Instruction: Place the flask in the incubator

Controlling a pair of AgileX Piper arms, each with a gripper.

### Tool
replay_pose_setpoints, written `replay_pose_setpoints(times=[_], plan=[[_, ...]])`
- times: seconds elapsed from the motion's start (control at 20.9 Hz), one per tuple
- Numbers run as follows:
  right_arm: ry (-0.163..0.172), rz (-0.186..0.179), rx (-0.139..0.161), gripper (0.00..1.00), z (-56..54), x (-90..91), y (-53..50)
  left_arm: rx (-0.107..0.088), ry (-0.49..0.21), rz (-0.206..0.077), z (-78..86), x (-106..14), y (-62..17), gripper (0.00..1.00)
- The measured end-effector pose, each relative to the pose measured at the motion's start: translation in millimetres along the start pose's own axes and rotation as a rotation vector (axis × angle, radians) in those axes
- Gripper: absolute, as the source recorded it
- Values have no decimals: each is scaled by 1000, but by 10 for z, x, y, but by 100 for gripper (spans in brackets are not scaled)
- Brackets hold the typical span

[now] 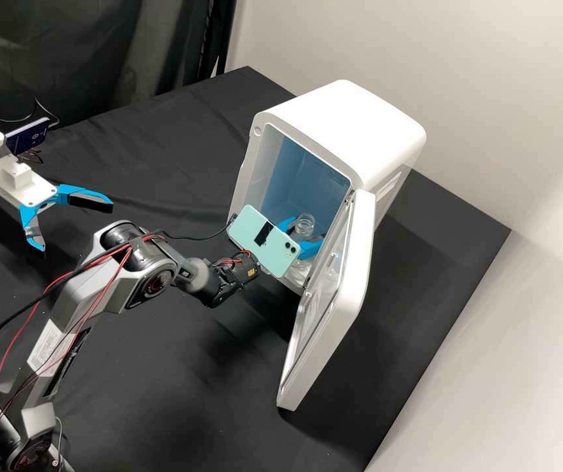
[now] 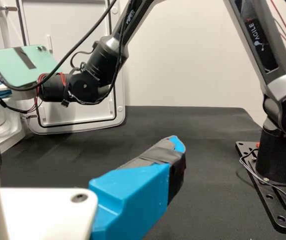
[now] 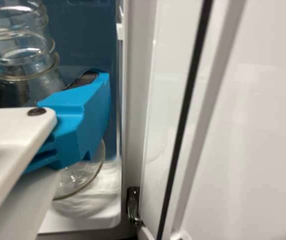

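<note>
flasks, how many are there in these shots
1. The clear glass flask is low inside the open incubator, near its doorway, gripped by the right gripper. Part of the interior is hidden, so another could be out of sight.

Your right gripper [image 1: 301, 236] and the flask [image 1: 303, 225] take up the low opening of the incubator [image 1: 353, 131]. Its open door [image 1: 327, 301] walls 1 side. You can pass over the bench [image 1: 183, 164] in front.

We seem to be in a laboratory: a black bench [image 1: 196, 367] carries a small white incubator [image 1: 360, 131] with a glass flask [image 1: 304, 225] inside.
</note>
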Motion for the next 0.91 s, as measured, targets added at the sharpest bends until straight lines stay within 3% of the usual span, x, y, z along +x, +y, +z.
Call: replay_pose_setpoints(times=[0.19,0.43,0.77,0.91], plan=[[0,-19,2,0,-42,113,-36,0,4,1,-8,-1,2,100],[10,-65,1,0,-154,270,-159,-1,11,3,-24,-4,6,100],[-4,-90,7,0,-204,570,-146,-1,19,2,-42,-6,6,100],[4,-81,9,0,-244,653,-102,-1,19,2,-47,9,4,100]])
